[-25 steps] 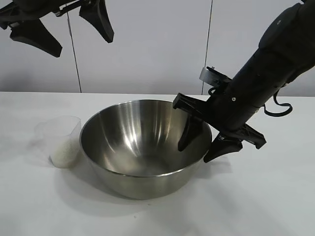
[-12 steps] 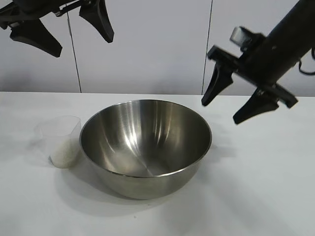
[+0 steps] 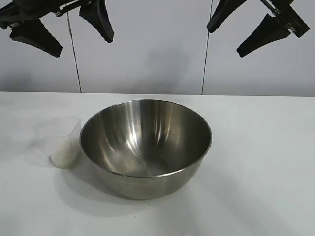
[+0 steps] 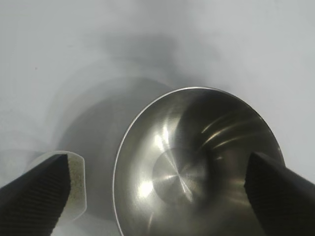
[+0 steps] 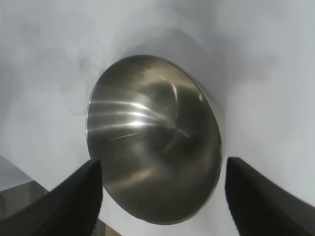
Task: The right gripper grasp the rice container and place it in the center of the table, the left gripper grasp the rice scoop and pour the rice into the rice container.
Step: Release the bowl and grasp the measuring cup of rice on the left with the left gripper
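The rice container [image 3: 146, 146], a wide shiny steel bowl, stands empty in the middle of the white table [image 3: 261, 162]. It also shows in the left wrist view [image 4: 197, 167] and the right wrist view [image 5: 152, 137]. The rice scoop [image 3: 63, 141], a small translucent cup holding white rice [image 3: 65, 153], stands upright just left of the bowl; its rim shows in the left wrist view [image 4: 76, 189]. My right gripper [image 3: 246, 27] hangs open and empty high above the table at the upper right. My left gripper [image 3: 69, 32] hangs open and empty high at the upper left.
A pale wall with vertical seams stands behind the table. A strip of darker floor [image 5: 19, 196] beyond the table's edge shows in the right wrist view.
My right gripper let go of the bowl's right rim, opened and rose up and away to the upper right. The bowl, the scoop and the left gripper have not moved.
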Robot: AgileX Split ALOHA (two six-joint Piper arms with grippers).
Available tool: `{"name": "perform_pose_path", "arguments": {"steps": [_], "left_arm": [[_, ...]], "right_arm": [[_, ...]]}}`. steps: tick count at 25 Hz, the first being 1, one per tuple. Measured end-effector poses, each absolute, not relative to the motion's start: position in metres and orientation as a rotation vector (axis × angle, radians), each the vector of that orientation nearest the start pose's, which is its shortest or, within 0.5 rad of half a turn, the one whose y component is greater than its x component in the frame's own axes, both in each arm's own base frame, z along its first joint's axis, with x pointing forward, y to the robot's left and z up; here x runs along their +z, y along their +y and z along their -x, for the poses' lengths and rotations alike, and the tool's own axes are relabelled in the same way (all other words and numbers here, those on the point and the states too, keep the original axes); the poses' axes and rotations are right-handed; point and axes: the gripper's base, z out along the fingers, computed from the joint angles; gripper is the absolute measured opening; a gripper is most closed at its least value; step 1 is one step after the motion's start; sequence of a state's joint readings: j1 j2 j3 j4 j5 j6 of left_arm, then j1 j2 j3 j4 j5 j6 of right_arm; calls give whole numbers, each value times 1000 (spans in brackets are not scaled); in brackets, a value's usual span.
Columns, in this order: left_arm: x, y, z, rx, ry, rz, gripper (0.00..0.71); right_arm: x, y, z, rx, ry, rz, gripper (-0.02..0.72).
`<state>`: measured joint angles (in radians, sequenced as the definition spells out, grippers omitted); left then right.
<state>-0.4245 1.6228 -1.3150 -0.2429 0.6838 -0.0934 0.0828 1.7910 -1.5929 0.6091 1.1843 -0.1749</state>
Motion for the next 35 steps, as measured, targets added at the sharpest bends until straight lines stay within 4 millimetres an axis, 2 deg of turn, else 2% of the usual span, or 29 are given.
{"name": "perform_pose_path", "arguments": {"steps": [12, 24, 29, 32, 35], "left_arm": [[300, -161, -322, -488, 2499, -245, 694], [306, -162, -329, -501, 2392, -217, 694], [305, -161, -328, -472, 2406, -249, 694], [299, -151, -327, -416, 2482, -261, 694], [290, -130, -326, -312, 2581, -242, 676]], "right_arm": [[311, 80, -372, 806, 2733, 138, 487], [311, 80, -372, 801, 2733, 139, 487], [311, 79, -372, 796, 2733, 140, 487], [310, 78, -372, 776, 2739, 146, 487], [309, 77, -372, 747, 2746, 154, 487]]}}
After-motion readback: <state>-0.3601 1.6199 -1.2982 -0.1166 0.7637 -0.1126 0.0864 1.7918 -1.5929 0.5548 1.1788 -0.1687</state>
